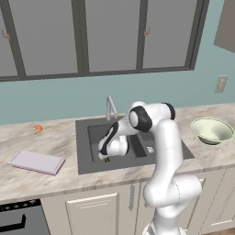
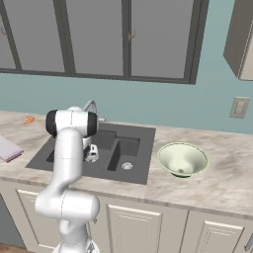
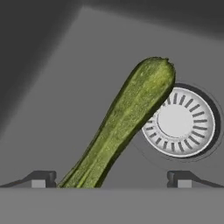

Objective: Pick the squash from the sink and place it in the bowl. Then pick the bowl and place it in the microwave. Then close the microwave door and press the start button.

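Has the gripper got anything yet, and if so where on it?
Nothing held. The gripper is open down in the dark grey double-basin sink; the elongated dark green squash lies between the spread fingertips, nearer one, untouched by either.

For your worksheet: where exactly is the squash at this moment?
In the hand view the squash lies on the sink floor, its upper end beside the round silver drain, its lower end between the open gripper tips.

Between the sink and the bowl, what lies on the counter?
Nothing: in the right base view, bare marbled counter separates the sink from the bowl.
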